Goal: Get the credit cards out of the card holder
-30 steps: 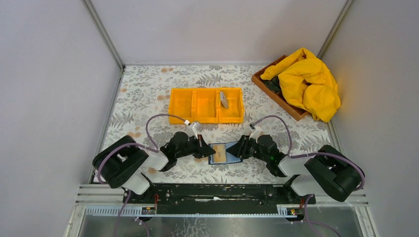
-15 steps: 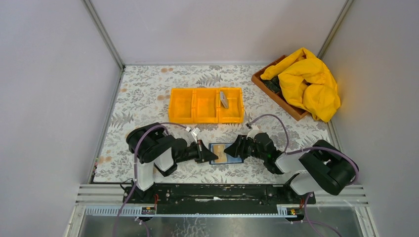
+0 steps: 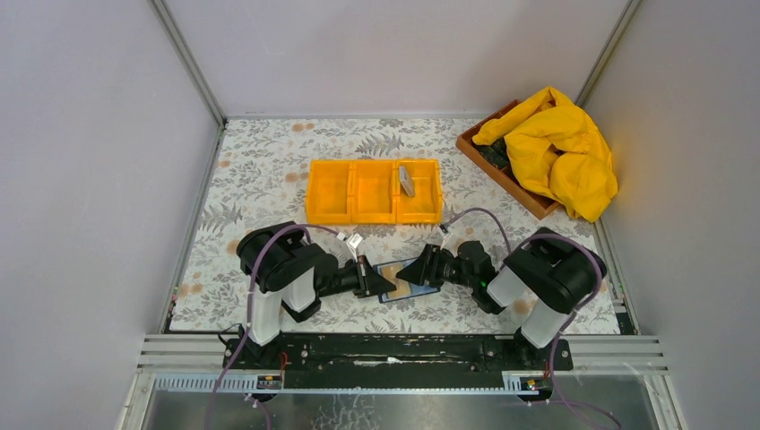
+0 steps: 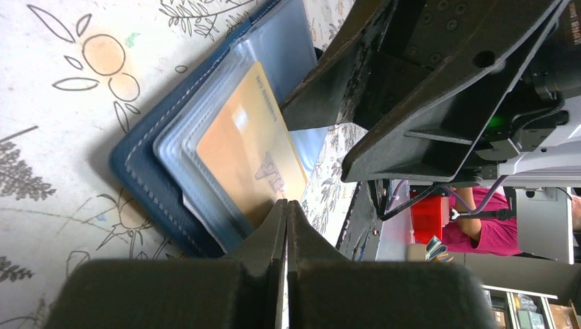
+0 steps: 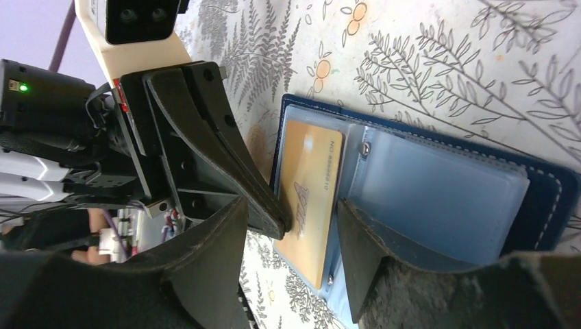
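Near edge of the floral-patterned bench (image 3: 260, 170): a dark-blue folding card holder (image 4: 140, 164) lies open, with a tan-orange card (image 4: 250, 154) in its clear sleeve. The left claw (image 4: 286, 212) is fully closed, tips touching that card. The right claw (image 5: 289, 205) is parted and empty above the holder. Beyond, a grey card (image 3: 406, 179) sits in the right compartment of the orange plastic tray (image 3: 328, 193).

1. Card holder (image 3: 408, 280): dark blue wallet with stitched edges, open and flat on the floral tablecloth (image 3: 269, 170), centred near the front edge. Clear plastic sleeves (image 5: 438, 192) are fanned across its inside.
2. Tan-orange card (image 4: 250, 154): lies flat among the sleeves on one half of the holder, printed face up. Can't tell whether it is inside a sleeve or on top.
3. Grey card (image 3: 406, 179): well apart from the holder, propped at a tilt in the right compartment of the orange tray (image 3: 328, 191).
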### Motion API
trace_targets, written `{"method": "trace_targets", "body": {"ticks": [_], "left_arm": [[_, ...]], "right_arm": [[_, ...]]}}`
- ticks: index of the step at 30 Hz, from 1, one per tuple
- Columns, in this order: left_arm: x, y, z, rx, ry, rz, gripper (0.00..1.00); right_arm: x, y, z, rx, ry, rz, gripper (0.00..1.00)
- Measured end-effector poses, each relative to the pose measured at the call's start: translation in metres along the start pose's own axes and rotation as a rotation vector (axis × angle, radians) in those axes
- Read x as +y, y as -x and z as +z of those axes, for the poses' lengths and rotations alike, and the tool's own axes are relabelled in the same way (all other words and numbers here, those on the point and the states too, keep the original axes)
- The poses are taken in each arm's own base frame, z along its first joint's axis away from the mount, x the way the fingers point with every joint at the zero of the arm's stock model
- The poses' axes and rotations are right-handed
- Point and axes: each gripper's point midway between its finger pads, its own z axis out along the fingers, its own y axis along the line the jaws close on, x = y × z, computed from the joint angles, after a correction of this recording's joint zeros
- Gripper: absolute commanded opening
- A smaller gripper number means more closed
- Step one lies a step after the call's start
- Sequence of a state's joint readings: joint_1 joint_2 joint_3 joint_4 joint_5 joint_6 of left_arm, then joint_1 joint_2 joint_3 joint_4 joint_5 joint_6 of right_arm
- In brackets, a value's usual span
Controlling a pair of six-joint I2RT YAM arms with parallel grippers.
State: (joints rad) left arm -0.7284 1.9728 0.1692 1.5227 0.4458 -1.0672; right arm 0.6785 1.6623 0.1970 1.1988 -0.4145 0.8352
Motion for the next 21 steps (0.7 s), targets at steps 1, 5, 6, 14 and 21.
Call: {"method": "trace_targets", "body": {"ticks": [1, 5, 6, 14, 21], "left_arm": [[0.000, 0.000, 0.000, -0.001, 0.000, 0.000, 0.00], [0.000, -0.002, -0.003, -0.001, 0.000, 0.000, 0.00], [0.000, -0.002, -0.003, -0.001, -0.001, 0.000, 0.00], [0.000, -0.001, -0.004, -0.002, -0.006, 0.002, 0.00], [-0.001, -0.003, -0.007, 0.010, -0.012, -0.001, 0.00]], "right_arm": [[0.001, -0.001, 0.002, 0.004, 0.017, 0.012, 0.58], [0.005, -0.005, 0.005, 0.015, 0.069, 0.050, 0.58], [0.007, -0.006, 0.006, 0.017, 0.081, 0.057, 0.58], [0.016, -0.010, 0.006, 0.041, 0.139, 0.101, 0.58], [0.019, -0.013, 0.004, 0.064, 0.157, 0.113, 0.58]]}}
